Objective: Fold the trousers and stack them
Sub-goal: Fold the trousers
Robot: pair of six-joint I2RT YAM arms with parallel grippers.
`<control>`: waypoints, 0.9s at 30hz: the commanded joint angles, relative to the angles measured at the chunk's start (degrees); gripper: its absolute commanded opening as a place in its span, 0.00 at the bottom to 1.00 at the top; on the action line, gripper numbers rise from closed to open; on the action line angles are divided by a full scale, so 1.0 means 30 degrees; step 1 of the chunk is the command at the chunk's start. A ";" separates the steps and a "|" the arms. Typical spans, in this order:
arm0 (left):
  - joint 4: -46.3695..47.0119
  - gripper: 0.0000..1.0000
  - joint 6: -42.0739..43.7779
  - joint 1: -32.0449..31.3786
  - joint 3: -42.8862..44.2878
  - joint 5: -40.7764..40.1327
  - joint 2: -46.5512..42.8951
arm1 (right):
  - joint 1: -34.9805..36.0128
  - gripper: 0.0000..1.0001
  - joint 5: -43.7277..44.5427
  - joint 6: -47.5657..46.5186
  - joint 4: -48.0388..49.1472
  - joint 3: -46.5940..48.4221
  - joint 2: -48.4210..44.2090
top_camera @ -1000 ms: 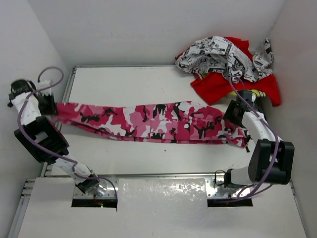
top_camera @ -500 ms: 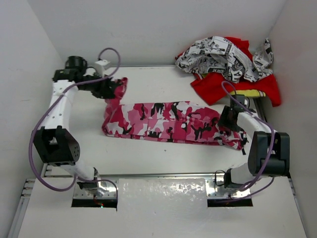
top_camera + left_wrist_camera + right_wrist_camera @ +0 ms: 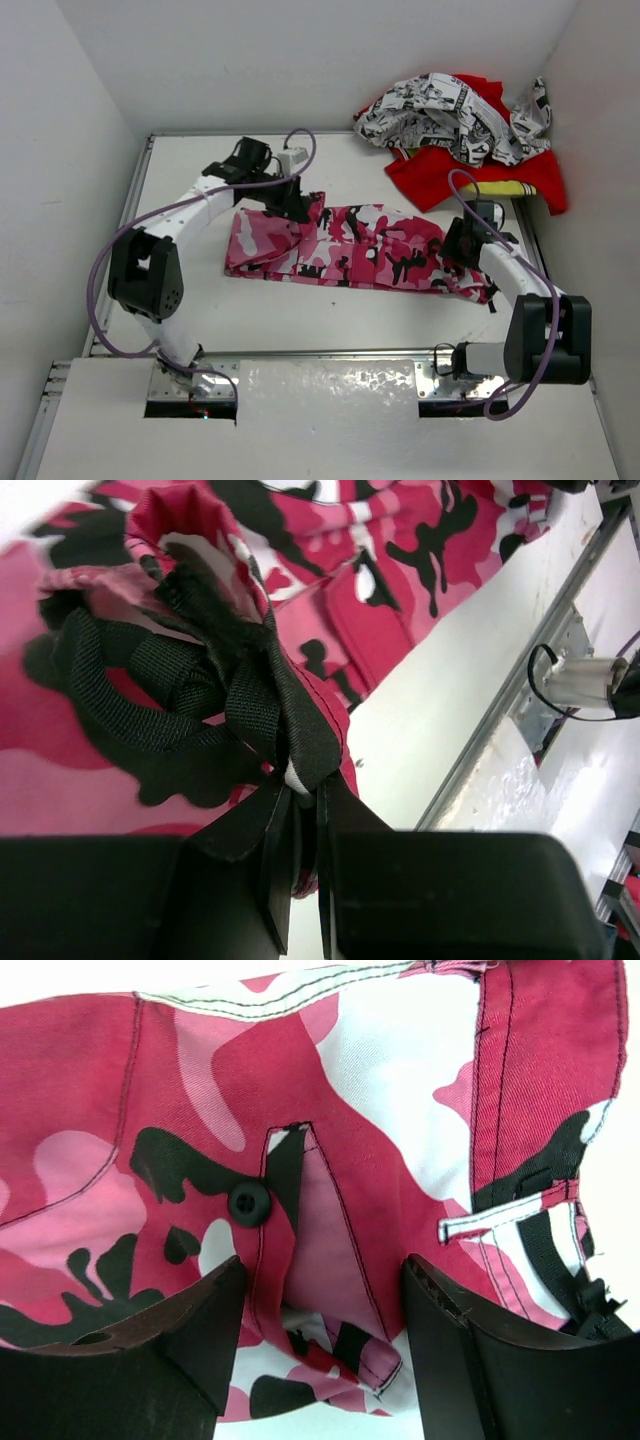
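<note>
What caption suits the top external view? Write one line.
Left gripper holds the leg end of the trousers folded back over itself; right gripper sits open at the waist end.

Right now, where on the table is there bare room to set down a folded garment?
Bare white table runs between the pink camouflage cloth trousers and the near rail; another patch lies behind them, left of the black-and-white printed cloth. The far right corner is crowded.

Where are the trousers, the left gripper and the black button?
trousers (image 3: pixel 385 250): top view, middle of the legs.
left gripper (image 3: pixel 305 820): left wrist view, between its fingertips.
black button (image 3: pixel 249 1202): right wrist view, button centre.
</note>
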 commanded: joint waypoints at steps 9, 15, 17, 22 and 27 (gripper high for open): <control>0.6587 0.00 -0.3098 -0.3829 0.0065 -0.3584 0.1171 | 0.0276 0.61 0.0105 0.0290 -0.0180 0.0271 -0.0616; 0.7788 0.18 -0.2309 -0.5001 -0.1423 -0.4176 0.2343 | 0.0306 0.61 -0.0070 0.0465 -0.0034 0.0388 -0.0470; 0.7702 0.47 -0.1840 -0.5119 -0.1690 -0.3589 0.2782 | 0.0335 0.62 -0.0128 0.0465 -0.0034 0.0417 -0.0440; 0.2858 1.00 0.2551 -0.5442 0.1346 0.0066 0.2815 | 0.0569 0.65 -0.0304 -0.0208 -0.0296 0.1032 -0.0411; -0.2814 0.99 0.6044 -0.3983 0.6776 -0.0916 0.1675 | 0.0891 0.66 -0.0363 -0.0765 -0.0620 0.1911 -0.0878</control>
